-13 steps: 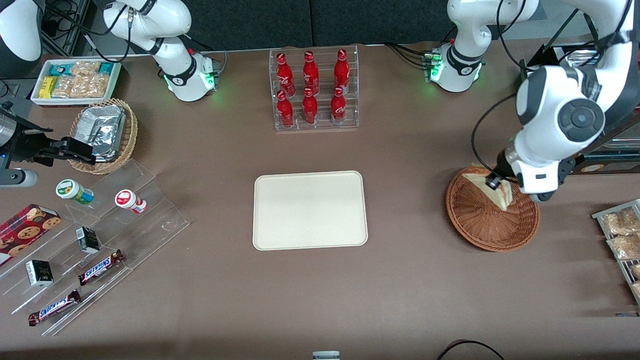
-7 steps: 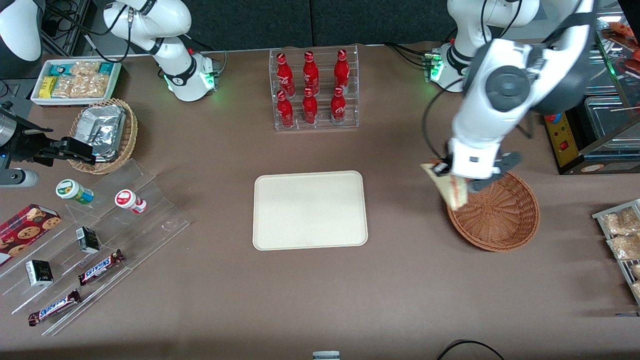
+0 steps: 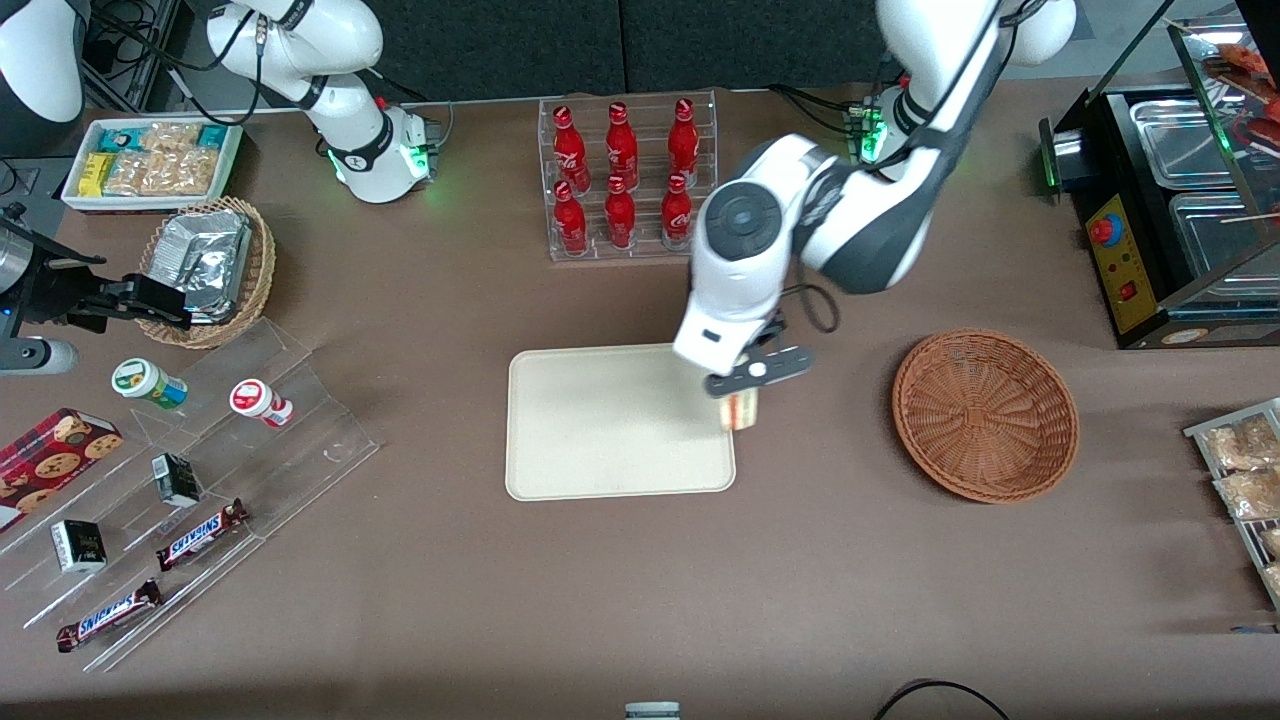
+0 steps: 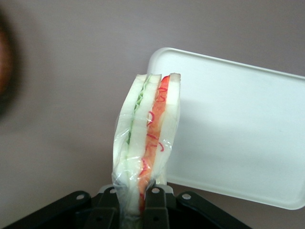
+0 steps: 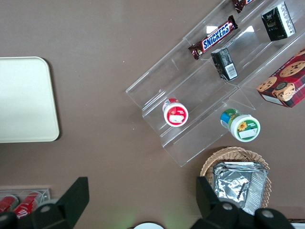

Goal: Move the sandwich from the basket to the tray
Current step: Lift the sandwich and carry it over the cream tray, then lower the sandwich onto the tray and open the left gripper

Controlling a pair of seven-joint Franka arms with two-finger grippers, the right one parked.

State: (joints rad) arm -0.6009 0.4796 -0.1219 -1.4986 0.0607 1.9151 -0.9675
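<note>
Hangs over the working-arm edge of the cream tray [image 3: 615,420]: a plastic-wrapped sandwich [image 4: 145,143], a wedge with green and orange-red filling showing along the cut edge, held upright with that edge turned toward the wrist camera. Looks light and soft, likely to squash or splay its layers under a hard squeeze, with film that may well be slippery; best taken as here, across the two flat bread faces near one end, with only modest pressure. Pinches exactly there: gripper [image 4: 131,202], fingers [image 4: 156,202] drawn in close against the bread on either side, no gap beyond the sandwich's own thickness. Touches nothing else, so far as can be told; sandwich bottom appears clear of the tray, though the front view leaves the height uncertain. Farther toward the working arm's end, the round reddish-brown wicker basket [image 3: 985,415], now without contents. Farthest from the front camera, a clear rack of red bottles [image 3: 625,180].
</note>
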